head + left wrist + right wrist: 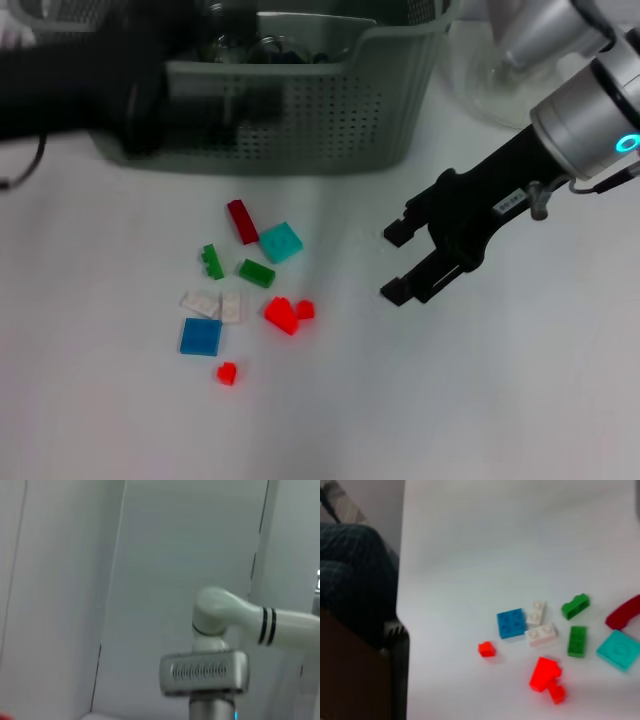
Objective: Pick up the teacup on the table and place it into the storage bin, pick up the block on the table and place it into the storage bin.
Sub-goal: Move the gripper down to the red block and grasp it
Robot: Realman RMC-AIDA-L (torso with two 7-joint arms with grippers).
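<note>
Several small blocks lie on the white table: a dark red one (242,221), a teal one (281,242), two green ones (256,273), two white ones (200,303), a blue plate (200,337) and red pieces (282,314). The right wrist view shows them too, with the blue plate (511,623) near the middle. The grey-green storage bin (330,110) stands behind them with clear glassware (240,45) inside; I cannot make out a teacup. My right gripper (396,263) is open and empty, right of the blocks. My left gripper (140,115) is a dark blur in front of the bin.
A clear glass vessel (490,85) stands right of the bin. A person's dark trousers (350,580) show beyond the table edge in the right wrist view. The left wrist view shows a wall and a white arm joint (220,615).
</note>
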